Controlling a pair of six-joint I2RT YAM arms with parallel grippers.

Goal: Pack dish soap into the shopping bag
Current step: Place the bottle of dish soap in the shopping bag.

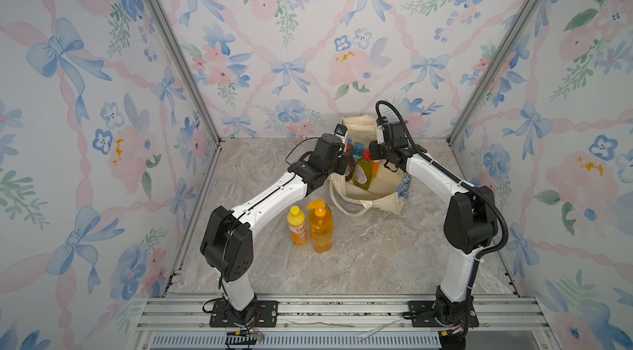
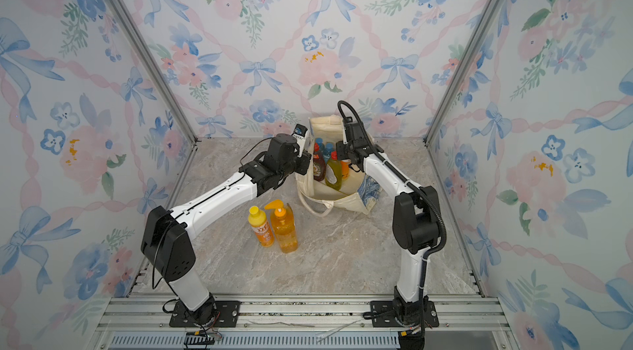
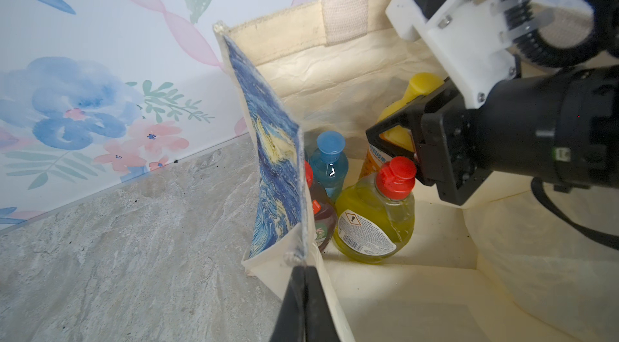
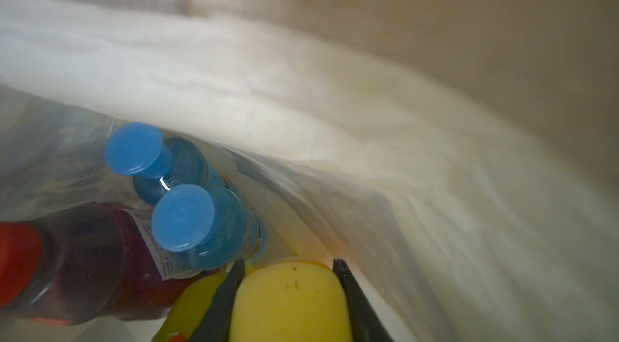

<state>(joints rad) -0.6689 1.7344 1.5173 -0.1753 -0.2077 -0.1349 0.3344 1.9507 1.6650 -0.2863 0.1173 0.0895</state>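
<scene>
The cream shopping bag (image 1: 383, 206) (image 2: 346, 202) stands open at the back of the table, its blue-and-yellow print (image 3: 271, 162) facing outwards. My left gripper (image 3: 304, 270) is shut on the bag's rim at its left side. My right gripper (image 4: 288, 263) reaches down inside the bag and is shut on the yellow cap of a yellow dish soap bottle (image 4: 288, 300) (image 3: 422, 84). Beside it in the bag stand a yellow-green bottle with a red cap (image 3: 371, 219), two blue bottles (image 4: 207, 223) and a dark red bottle (image 4: 93, 256).
Two more dish soap bottles stand on the marble table in front of the bag: a yellow one with an orange label (image 1: 297, 226) and an orange pump bottle (image 1: 321, 228). The bag's strap handle (image 1: 346, 209) droops over its front. Flowered walls close in three sides.
</scene>
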